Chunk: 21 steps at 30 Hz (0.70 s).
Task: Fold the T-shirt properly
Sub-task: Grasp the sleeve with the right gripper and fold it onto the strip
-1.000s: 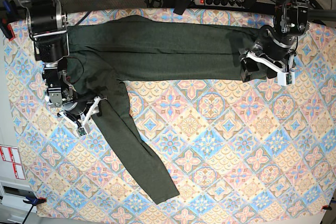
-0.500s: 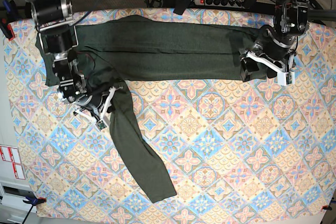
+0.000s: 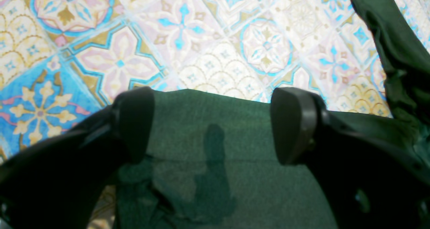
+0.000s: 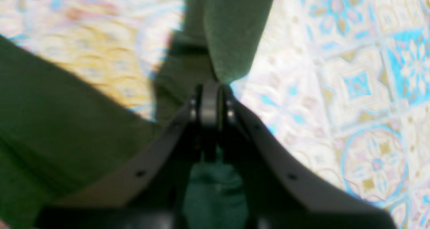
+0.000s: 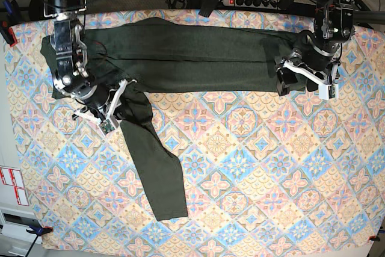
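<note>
The dark olive-green T-shirt [image 5: 198,58] lies stretched along the far side of the table, one long sleeve [image 5: 157,173] trailing toward the near edge. My right gripper [image 5: 115,108] sits where that sleeve meets the body. In the right wrist view its jaws [image 4: 210,103] are shut, pinching a fold of the sleeve [image 4: 231,31]. My left gripper [image 5: 299,82] hovers at the shirt's right end. The left wrist view shows it open [image 3: 213,120], its fingers [image 3: 134,121] straddling the flat fabric edge [image 3: 235,188] without gripping it.
A patterned blue, pink and yellow cloth [image 5: 258,167] covers the table. A power strip [image 5: 255,1] and cables lie beyond the far edge. Red-and-white labels [image 5: 13,186] sit at the left edge, with a clamp [image 5: 37,229] at the near left corner.
My right gripper closed on the sleeve and moved right and toward the far side, dragging the sleeve so its cuff end shifted left and up. The left arm stayed still.
</note>
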{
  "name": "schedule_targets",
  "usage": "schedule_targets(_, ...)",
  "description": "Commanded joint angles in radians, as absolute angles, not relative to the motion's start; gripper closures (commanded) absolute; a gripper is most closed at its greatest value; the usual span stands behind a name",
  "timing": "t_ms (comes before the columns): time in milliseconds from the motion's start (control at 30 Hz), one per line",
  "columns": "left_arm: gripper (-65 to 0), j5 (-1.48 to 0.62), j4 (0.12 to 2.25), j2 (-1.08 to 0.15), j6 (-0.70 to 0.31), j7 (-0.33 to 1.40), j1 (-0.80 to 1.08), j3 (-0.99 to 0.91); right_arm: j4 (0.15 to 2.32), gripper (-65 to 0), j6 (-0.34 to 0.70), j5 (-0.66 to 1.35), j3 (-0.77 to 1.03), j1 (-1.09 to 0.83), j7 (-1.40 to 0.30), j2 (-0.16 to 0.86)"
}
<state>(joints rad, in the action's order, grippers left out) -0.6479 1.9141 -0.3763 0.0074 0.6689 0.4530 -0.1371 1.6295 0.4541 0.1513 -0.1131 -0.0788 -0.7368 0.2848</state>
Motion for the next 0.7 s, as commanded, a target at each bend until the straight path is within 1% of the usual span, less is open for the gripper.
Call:
schedule_targets(0,-55.4,-0.65,1.929,-0.386,0.004,0.648,0.452,-0.143,1.682,-0.1,0.45,0.157,-0.107,-0.09,-0.728,0.298)
schedule_targets(233,-55.4,-0.648,1.928,-0.386,0.004,0.648,0.452,-0.143,1.868,-0.1,0.45,0.157,-0.113,-0.251,-0.762,0.298)
schedule_targets(400,-55.4,-0.648,1.928,-0.386,0.004,0.648,0.452,-0.143,1.905,-0.1,0.45,0.157,-0.116,-0.381,-0.757,0.298)
schedule_targets(500,-55.4,-0.648,1.928,-0.386,0.004,0.648,0.452,-0.143,1.905,-0.1,0.45,0.157,-0.16,-0.429,-0.753,0.303)
schedule_targets(667,-55.4,-0.647,1.928,-0.386,0.004,0.648,0.452,-0.143,1.905,-0.1,0.45,0.157,-0.285,-0.43,-0.753,0.305)
